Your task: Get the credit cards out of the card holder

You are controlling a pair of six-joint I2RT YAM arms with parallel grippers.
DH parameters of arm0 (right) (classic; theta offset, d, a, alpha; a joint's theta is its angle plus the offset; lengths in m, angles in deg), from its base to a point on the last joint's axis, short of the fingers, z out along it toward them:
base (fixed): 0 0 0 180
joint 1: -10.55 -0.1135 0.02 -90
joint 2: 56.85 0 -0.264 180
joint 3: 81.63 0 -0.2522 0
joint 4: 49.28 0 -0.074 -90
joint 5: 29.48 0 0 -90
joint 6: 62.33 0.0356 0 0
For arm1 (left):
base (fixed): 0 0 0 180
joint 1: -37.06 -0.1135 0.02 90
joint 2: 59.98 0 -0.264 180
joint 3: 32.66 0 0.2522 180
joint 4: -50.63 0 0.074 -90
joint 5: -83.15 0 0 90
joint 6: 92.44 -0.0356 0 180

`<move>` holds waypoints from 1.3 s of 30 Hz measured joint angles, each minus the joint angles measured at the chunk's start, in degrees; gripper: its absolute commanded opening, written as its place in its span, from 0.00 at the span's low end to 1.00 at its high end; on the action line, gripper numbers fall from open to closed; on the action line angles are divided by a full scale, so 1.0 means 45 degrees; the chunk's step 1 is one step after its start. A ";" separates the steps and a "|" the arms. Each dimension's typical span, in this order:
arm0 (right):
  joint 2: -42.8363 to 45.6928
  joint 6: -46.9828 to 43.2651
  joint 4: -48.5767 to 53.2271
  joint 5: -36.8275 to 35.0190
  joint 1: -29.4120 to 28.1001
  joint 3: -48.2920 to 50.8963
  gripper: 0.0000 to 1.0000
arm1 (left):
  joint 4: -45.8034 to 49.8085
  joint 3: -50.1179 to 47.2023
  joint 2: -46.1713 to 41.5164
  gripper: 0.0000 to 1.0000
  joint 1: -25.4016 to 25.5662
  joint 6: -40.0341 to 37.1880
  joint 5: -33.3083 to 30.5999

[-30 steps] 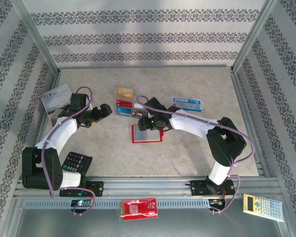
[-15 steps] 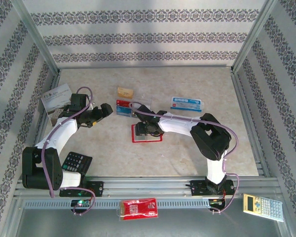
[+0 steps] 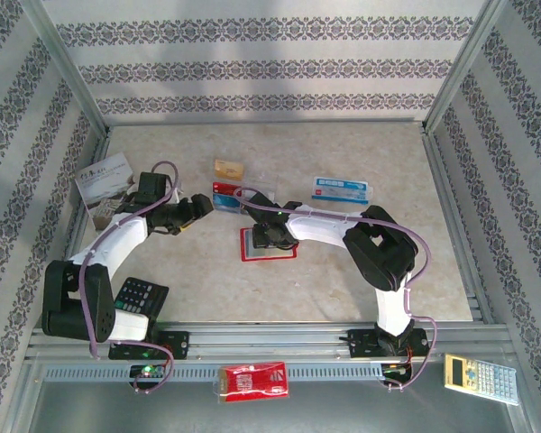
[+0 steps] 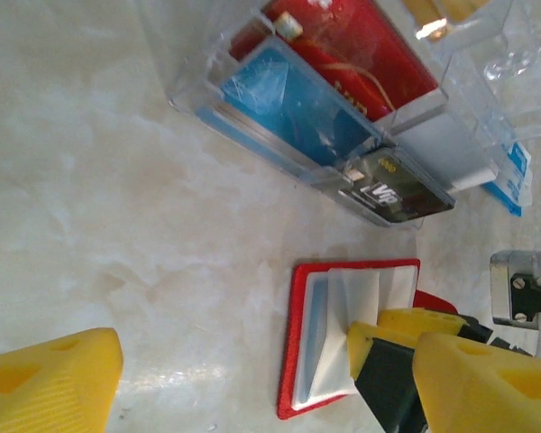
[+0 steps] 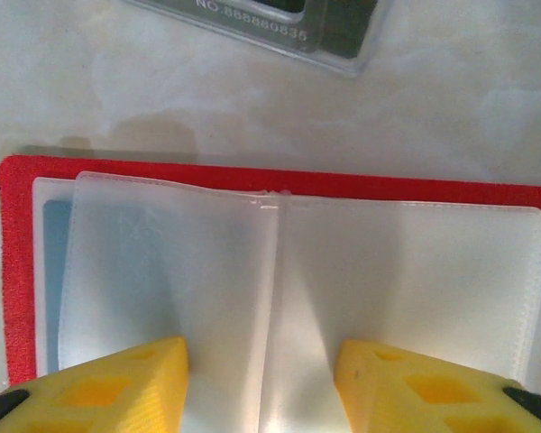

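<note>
**Card holder** [image 3: 269, 244], at the middle of the table [image 3: 343, 280]: open flat, red cover, pale translucent pockets [image 5: 406, 271]. My right claw [image 5: 260, 356] is spread, tips on the pocket leaves, pinching nothing. The right wrist view resolves a blue tint behind one outer pocket, too small to tell from above. My left claw [image 4: 252, 383], spread wide, sits just left. Count: one holder, two claws, and one clear rack [image 4: 194, 86] beyond with at least five cards (red, blue, dark, white, orange-yellow).

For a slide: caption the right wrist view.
Right gripper, jaws apart, over the frosted pockets of the open red card holder.
</note>
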State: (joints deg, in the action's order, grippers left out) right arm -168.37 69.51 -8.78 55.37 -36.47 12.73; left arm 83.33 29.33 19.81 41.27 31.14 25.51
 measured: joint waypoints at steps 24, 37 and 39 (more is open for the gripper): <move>0.0525 -0.0044 -0.0816 0.0471 0.0408 0.0879 0.30 | -0.2934 -0.0136 0.3385 0.29 0.4065 0.2327 0.0976; 0.0782 -0.0039 -0.1321 0.0894 0.0597 0.1287 0.28 | -0.4376 -0.0092 0.4464 0.30 0.4323 0.2997 0.1812; 0.0826 -0.0039 -0.1394 0.0976 0.0622 0.1350 0.28 | -0.4454 -0.0073 0.4493 0.30 0.4328 0.3021 0.1821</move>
State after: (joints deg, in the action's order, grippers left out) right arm -164.66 69.34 -15.05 59.76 -33.68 18.81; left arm 63.29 29.01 40.02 60.74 44.73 33.71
